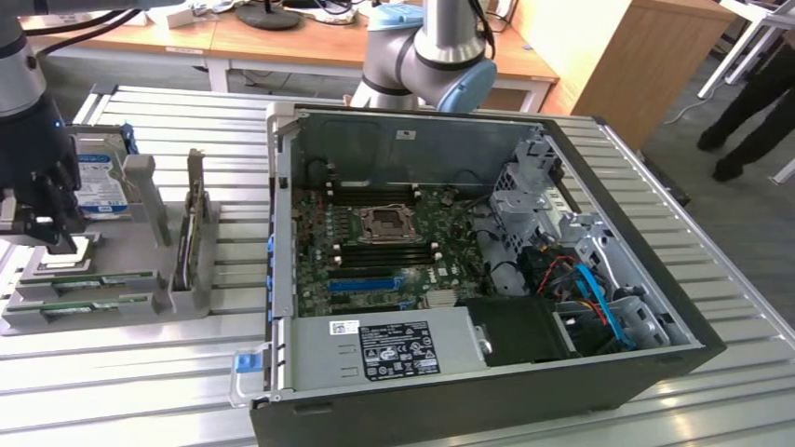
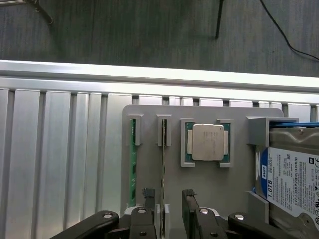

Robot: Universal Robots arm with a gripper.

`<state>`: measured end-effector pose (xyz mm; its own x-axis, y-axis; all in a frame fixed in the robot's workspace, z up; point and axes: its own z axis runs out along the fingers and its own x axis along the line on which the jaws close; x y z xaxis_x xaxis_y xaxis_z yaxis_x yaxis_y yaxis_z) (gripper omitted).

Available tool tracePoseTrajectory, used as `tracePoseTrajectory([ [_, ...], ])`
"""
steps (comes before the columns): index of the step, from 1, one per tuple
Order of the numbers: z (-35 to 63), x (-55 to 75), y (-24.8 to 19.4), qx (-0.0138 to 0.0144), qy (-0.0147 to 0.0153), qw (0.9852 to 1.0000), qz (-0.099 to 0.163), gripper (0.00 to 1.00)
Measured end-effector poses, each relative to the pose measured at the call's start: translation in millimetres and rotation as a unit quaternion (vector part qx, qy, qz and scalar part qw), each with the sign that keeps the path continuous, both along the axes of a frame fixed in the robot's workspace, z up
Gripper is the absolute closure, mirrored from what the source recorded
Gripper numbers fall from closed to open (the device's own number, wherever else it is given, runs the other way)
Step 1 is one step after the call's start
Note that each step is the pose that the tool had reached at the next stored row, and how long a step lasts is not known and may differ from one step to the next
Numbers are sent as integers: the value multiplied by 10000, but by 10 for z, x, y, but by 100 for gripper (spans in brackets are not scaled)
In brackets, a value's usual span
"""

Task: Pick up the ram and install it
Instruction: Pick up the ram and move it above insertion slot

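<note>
Two green ram sticks stand on edge in slots of a grey holder (image 2: 149, 124). My gripper (image 2: 168, 199) hangs open just above them, a dark finger (image 2: 148, 196) on each side of one ram stick (image 2: 163, 164), with a gap to both fingers. The other ram stick (image 2: 132, 164) stands in the neighbouring slot, outside the fingers. In the exterior view my gripper (image 1: 47, 233) is over the holder (image 1: 125, 312) at the far left, with the green ram sticks (image 1: 93, 280) just beneath. The open computer case (image 1: 646, 372) with its motherboard (image 1: 372, 242) lies to the exterior view's right of the holder.
The holder also carries a square silver processor (image 2: 208, 143), a hard drive with a blue-and-white label (image 2: 291, 177) and an upright card (image 1: 193, 219). Everything rests on a ribbed metal table (image 1: 149, 391). A person's legs (image 1: 758, 93) show at the far right, beside wooden desks.
</note>
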<state>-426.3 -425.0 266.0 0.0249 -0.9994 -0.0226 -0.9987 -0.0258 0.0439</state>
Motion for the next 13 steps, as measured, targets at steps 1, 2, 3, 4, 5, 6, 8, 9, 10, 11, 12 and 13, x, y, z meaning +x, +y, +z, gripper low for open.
tracePoseTrajectory([
  [1,0,-2,-13,0,0,10000,0,64],
  [2,0,-4,-26,0,0,10000,0,64],
  [3,0,-5,-40,0,0,10000,0,64],
  [4,0,-8,-54,0,0,10000,0,64],
  [5,0,-10,-65,0,0,10000,0,64],
  [6,0,-12,-77,0,0,10000,0,64],
  [8,0,-16,-101,0,0,10000,0,64],
  [9,0,-18,-113,0,0,10000,0,64],
  [10,0,-19,-125,0,0,10000,0,64],
  [11,0,-21,-135,0,0,10000,0,64],
  [12,0,-23,-146,0,0,10000,0,64],
  [13,0,-25,-158,0,0,10000,0,64],
])
